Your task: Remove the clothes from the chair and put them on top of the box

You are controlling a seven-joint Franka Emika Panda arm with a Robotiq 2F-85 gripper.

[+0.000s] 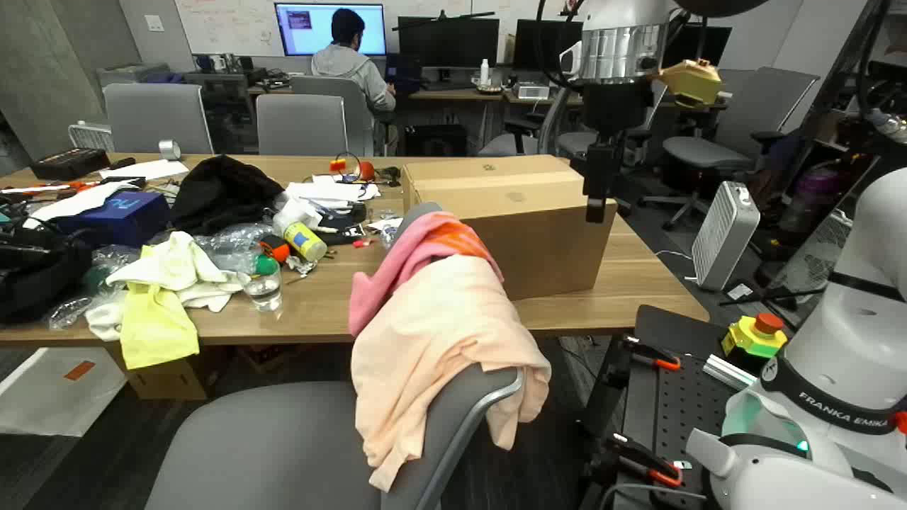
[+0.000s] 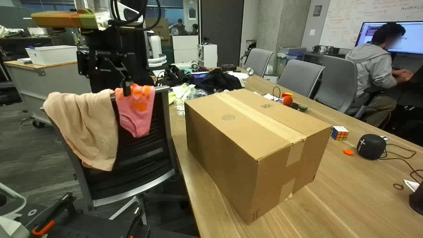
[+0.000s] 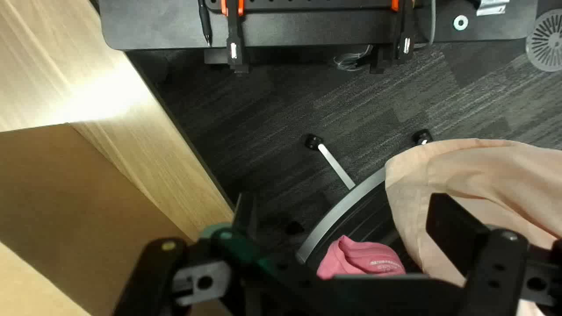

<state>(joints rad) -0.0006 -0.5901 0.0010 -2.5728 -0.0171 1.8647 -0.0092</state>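
Note:
A gray chair (image 1: 269, 446) (image 2: 145, 162) stands at the table edge. A peach cloth (image 1: 439, 326) (image 2: 84, 125) and a smaller pink cloth with orange print (image 1: 397, 262) (image 2: 136, 115) hang over its backrest. Both cloths also show in the wrist view, peach (image 3: 483, 171) at right and pink (image 3: 362, 259) at lower middle, partly hidden by the gripper. A closed cardboard box (image 1: 560, 255) (image 2: 228, 132) stands on the table beside the chair; its side shows in the wrist view (image 3: 79, 206). My gripper (image 1: 596, 210) (image 2: 127, 88) (image 3: 343, 210) points down, open and empty, above the clothes.
The wooden table (image 1: 297, 319) holds a glass of water (image 1: 264, 290), a yellow-white cloth (image 1: 166, 283) and clutter. A black speaker (image 2: 371, 146) and a puzzle cube (image 2: 340, 133) lie beyond the box. The robot's black stand (image 1: 673, 404) carries clamps and an emergency stop (image 1: 755, 336).

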